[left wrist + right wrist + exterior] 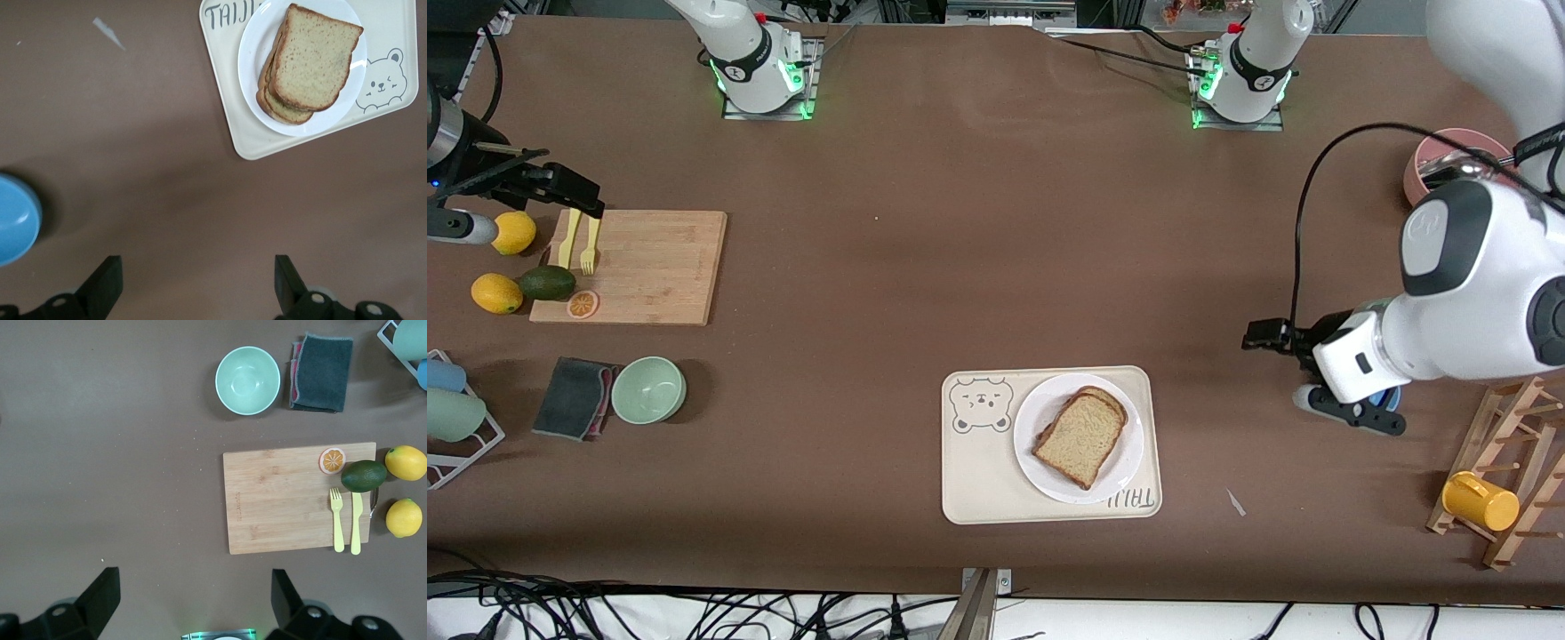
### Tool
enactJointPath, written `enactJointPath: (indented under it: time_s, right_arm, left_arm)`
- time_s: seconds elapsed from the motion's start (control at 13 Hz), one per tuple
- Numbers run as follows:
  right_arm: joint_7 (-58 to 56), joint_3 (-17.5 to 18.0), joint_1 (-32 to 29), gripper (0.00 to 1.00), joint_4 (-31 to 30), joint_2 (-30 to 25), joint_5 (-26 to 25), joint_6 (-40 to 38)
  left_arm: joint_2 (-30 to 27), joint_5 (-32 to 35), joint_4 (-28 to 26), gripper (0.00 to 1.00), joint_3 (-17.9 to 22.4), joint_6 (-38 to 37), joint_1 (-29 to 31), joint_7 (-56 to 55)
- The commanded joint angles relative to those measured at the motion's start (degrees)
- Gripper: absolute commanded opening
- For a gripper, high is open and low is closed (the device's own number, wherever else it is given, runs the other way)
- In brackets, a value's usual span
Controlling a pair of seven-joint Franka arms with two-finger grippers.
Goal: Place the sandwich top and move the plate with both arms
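The whole table (925,267) is taken in from a high camera facing the two arm bases, which are ranged along the upper edge of that view. From the left wrist, bare tabletop is looked straight down on from well above, the cream tray (253,143) and white plate (250,60) being shared with the front view. The right wrist view is likewise aimed straight down from height, and the cutting board (287,497) and green bowl (247,380) are shared with the front view.

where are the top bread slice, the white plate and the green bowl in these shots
top bread slice (1083,436), front view, middle of its upper face
white plate (1030,418), front view, bare rim toward the bear drawing
green bowl (247,380), right wrist view, inside bottom of the bowl
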Motion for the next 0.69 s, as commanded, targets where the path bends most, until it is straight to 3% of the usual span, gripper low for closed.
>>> enactJointPath:
  time_s: [0.0,0.23,0.38,0.54,0.62]
  right_arm:
    - [0.9,0.33,-0.18,1.0,1.34,0.2,0.03,-1.4]
    - [0.9,0.5,-0.18,1.0,1.34,0.11,0.03,-1.4]
    - [0.9,0.42,-0.18,1.0,1.34,0.11,0.03,-1.4]
    - [0.9,0.42,-0.18,1.0,1.34,0.11,0.03,-1.4]
    - [0.9,0.33,-0.18,1.0,1.34,0.2,0.03,-1.31]
  left_arm:
    - [-6.94,2.74,-2.29,1.0,0.46,-2.57,-1.07,-5.27]
    - [-17.13,9.75,-11.05,1.0,2.31,-1.87,-4.67,-6.61]
    - [-23.28,9.77,-18.69,1.0,2.31,1.11,-4.59,-6.87]
    - [-30.23,9.42,-26.52,1.0,2.48,9.17,-2.41,-7.57]
    - [-31.56,8.38,-27.95,1.0,2.48,9.82,-1.18,-7.57]
